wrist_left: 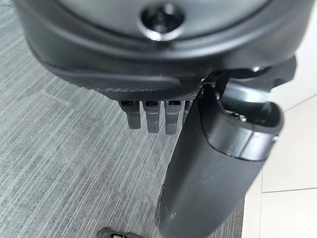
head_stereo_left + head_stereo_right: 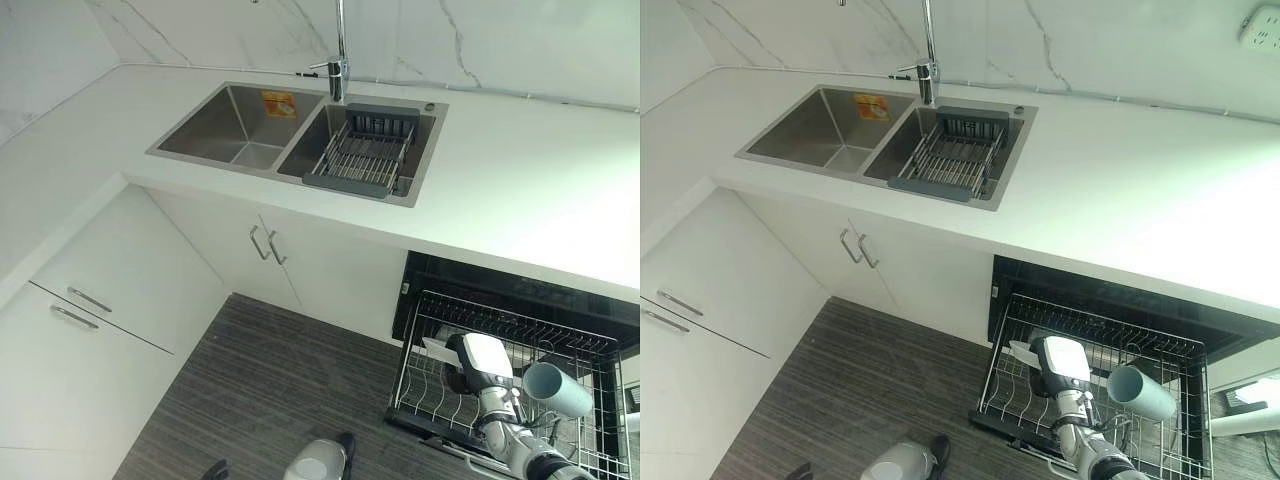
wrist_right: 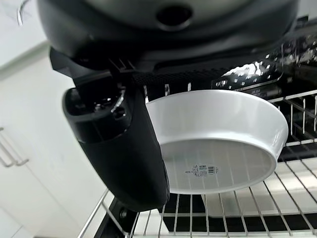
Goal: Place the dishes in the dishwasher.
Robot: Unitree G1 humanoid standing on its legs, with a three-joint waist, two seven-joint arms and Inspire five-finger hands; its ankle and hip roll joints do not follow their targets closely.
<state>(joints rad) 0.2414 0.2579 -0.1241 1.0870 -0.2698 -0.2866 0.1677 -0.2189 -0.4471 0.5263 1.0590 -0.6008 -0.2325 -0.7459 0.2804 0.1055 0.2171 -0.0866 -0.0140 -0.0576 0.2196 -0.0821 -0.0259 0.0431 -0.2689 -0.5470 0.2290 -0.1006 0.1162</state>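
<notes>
You've got a white bowl (image 3: 218,144), tilted on edge, underside showing, over the pulled-out dishwasher rack (image 3: 233,208), silver wire.

Kitchen corner with sink and cabinets

A white counter (image 2: 520,170) holds a steel double sink (image 2: 250,125); a grey draining rack (image 2: 362,152) sits in its right basin, below the tap (image 2: 339,60). White cabinet doors (image 2: 300,265) with metal handles (image 2: 268,245) stand under it, above dark striped floor (image 2: 260,390). Marble-look wall (image 2: 1090,45) carries a socket (image 2: 1262,28).
</notes>
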